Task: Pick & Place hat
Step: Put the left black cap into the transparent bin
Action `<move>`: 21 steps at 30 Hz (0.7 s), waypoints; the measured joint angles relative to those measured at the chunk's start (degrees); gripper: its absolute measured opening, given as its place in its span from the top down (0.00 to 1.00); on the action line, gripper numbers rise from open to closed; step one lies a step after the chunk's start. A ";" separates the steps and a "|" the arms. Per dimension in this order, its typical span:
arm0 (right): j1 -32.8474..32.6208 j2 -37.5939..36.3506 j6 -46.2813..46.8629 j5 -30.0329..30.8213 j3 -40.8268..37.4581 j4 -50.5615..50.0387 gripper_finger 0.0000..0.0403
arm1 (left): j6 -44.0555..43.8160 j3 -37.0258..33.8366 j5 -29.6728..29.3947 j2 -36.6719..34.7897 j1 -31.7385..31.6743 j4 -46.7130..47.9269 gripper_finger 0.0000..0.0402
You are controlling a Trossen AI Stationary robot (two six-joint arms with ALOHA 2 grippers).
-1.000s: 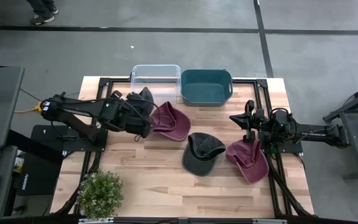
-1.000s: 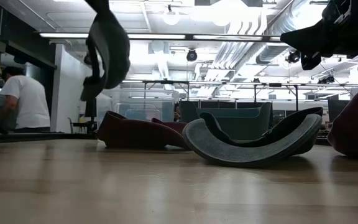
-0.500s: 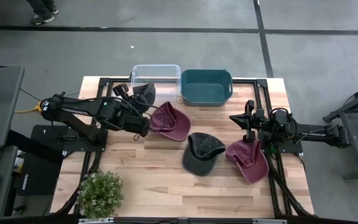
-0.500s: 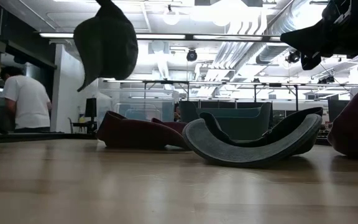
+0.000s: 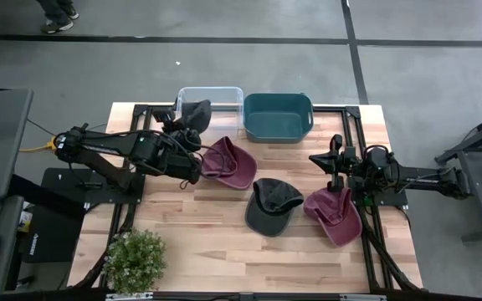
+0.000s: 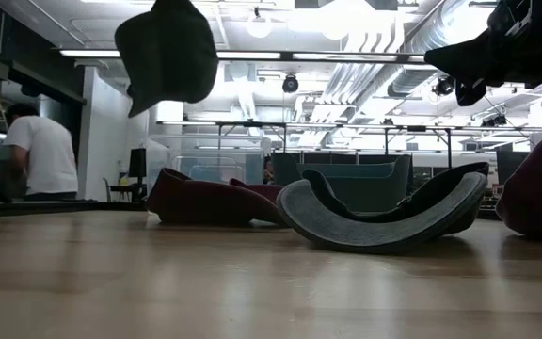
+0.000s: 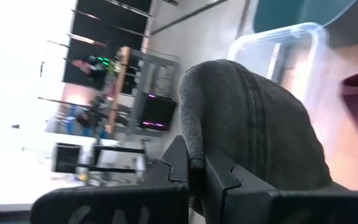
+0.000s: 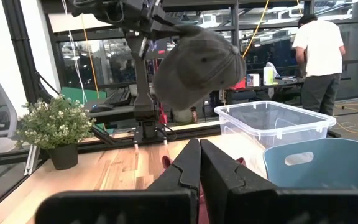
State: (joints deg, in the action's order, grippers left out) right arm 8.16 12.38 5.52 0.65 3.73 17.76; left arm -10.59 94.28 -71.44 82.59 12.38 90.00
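My left gripper [image 5: 182, 125] is shut on a dark grey cap [image 5: 194, 114], held high by the near edge of the clear bin [image 5: 211, 99]. The cap also shows in the low view [image 6: 167, 52], the left wrist view [image 7: 253, 130] and the right wrist view [image 8: 197, 65]. My right gripper [image 5: 335, 164] is shut and empty above the table's right side, over a maroon cap [image 5: 335, 214]. Another maroon cap [image 5: 228, 160] and a second dark grey cap [image 5: 273, 206] lie on the table with their open sides up. My left gripper pinches the cap's edge [image 7: 192, 149] between its two fingers [image 7: 225, 177]. The cap is lifted clear of the table, its crown bulging out past the fingertips toward the clear bin.
A teal bin [image 5: 278, 115] stands next to the clear bin at the far edge. A potted plant [image 5: 135, 259] stands at the near left corner. A person [image 6: 34, 155] stands in the room beyond the table.
My left gripper has lifted the dark grey cap higher, by the clear bin. The cap has turned in the hold, from edge-on to showing its broad crown in the low view.
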 joint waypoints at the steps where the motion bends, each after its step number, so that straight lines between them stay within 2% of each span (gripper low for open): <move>1: -0.02 0.00 0.02 0.00 0.00 0.01 1.00 | 1.26 0.00 -0.72 0.00 0.00 0.02 1.00; 12: -0.02 0.00 0.02 0.02 0.00 0.02 1.00 | 10.64 0.00 -3.91 0.78 -0.15 -0.05 1.00; 21: -0.02 0.02 0.01 0.00 0.00 0.00 1.00 | 12.70 0.02 -4.05 1.84 -6.58 -0.71 1.00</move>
State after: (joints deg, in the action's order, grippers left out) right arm 8.15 12.40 5.53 0.64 3.73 17.76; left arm 2.11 94.30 -75.49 84.42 5.80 89.29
